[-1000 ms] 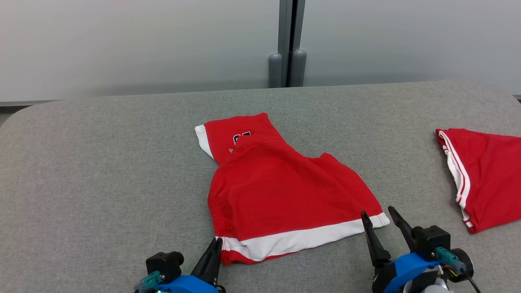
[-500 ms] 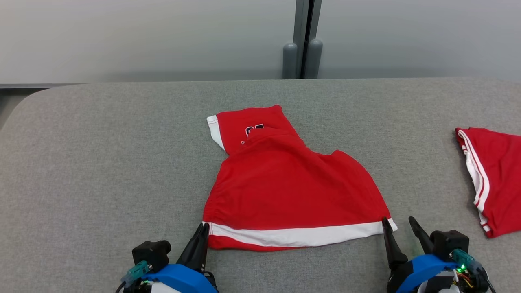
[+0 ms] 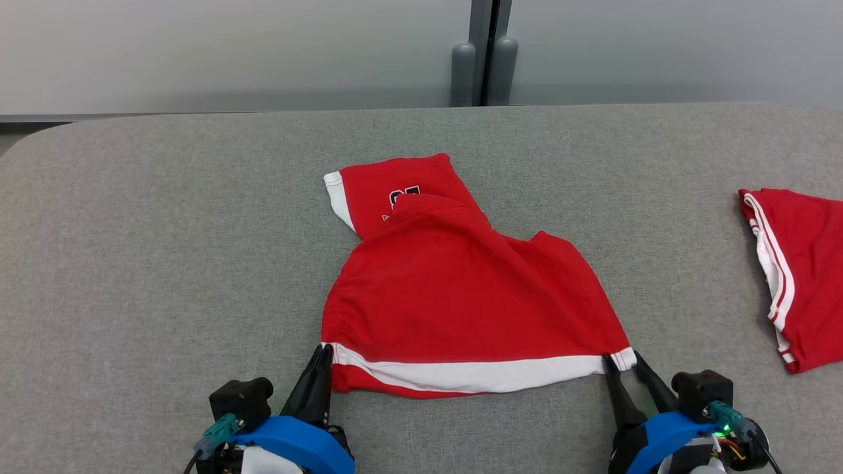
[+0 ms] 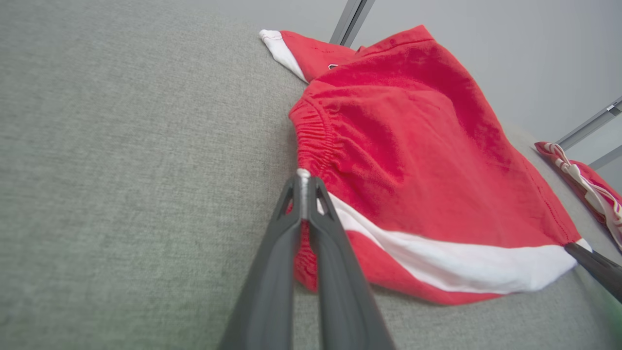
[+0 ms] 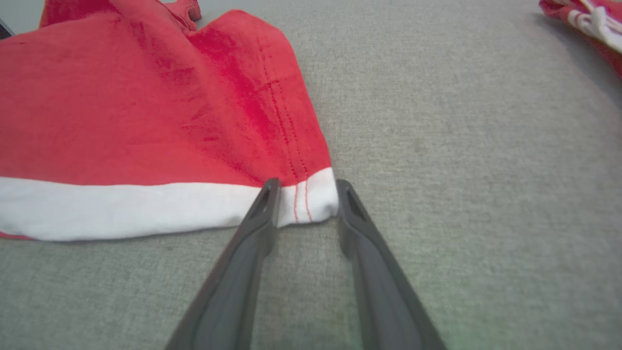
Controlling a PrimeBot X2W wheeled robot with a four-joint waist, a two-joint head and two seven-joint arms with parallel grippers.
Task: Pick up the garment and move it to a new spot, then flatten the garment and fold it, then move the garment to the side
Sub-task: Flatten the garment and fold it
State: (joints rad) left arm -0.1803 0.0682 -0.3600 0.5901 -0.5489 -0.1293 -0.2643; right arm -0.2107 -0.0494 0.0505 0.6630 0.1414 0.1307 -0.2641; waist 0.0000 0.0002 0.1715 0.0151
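Hem of the red-and-white cloth garment (image 3: 461, 309) is lying crosswise: left gripper (image 3: 324, 350) is clenching one corner, right gripper (image 3: 622, 359), jaws parted, is straddling the other.

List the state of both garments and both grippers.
red shorts, lying rumpled, not yet flat
left gripper, jaws shut on the shorts' near left corner
right gripper, jaws open around the shorts' near right corner
second red garment, lying apart at the right, untouched

left end effector (image 3: 323, 350) pinched together, right end effector (image 3: 622, 359) fingers parted.
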